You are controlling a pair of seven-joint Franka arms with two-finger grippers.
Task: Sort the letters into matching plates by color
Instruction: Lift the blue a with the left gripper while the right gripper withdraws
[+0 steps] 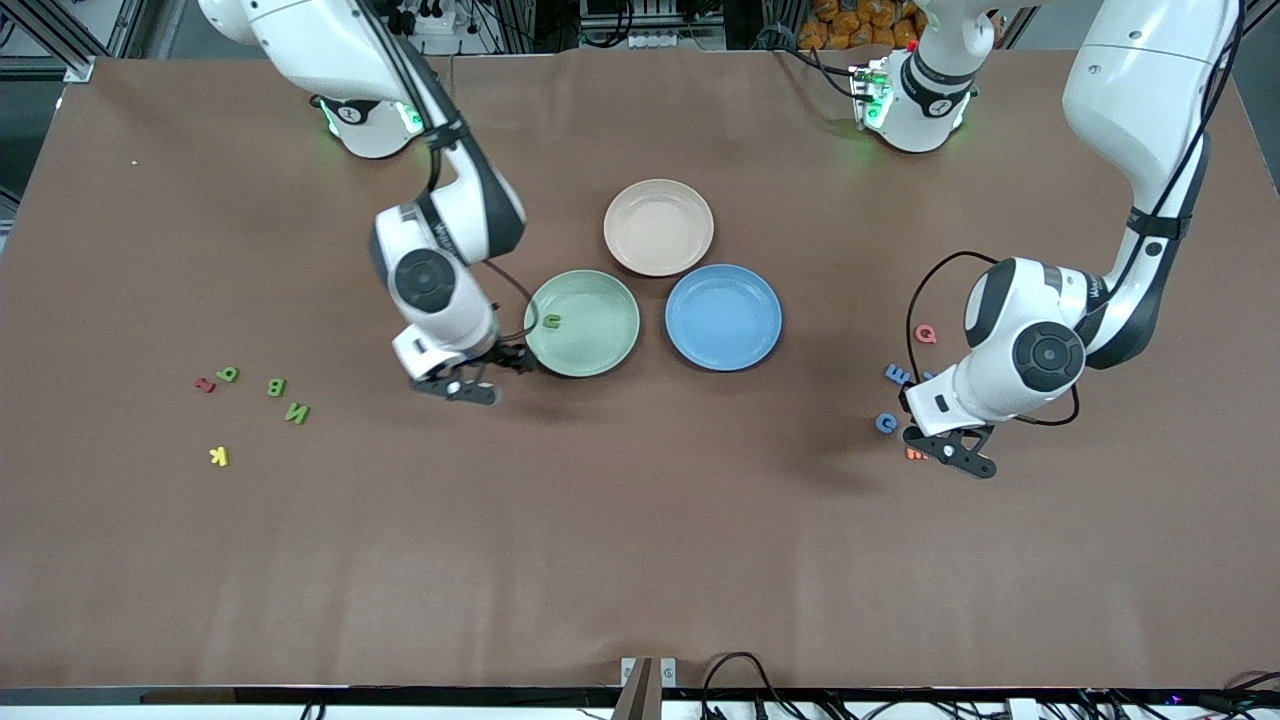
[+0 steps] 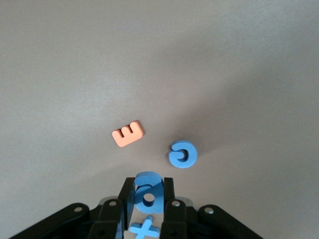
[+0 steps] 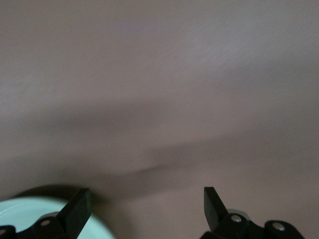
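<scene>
Blue foam letter (image 2: 148, 193) sits clamped in our left gripper (image 2: 148, 199) above the table's left-arm end, so we judge it bound for the blue plate (image 1: 723, 317), while our right gripper (image 1: 503, 362) hangs spread and empty beside the green plate (image 1: 582, 322), one green letter (image 1: 551, 321) inside.

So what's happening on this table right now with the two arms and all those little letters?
Two robot arms are sorting small foam letters by colour. The left gripper is shut on a blue foam letter above the orange letter E and blue letter G. The right gripper stands open beside the pale green round plate, where one green letter lies. The medium blue round plate holds nothing.
</scene>
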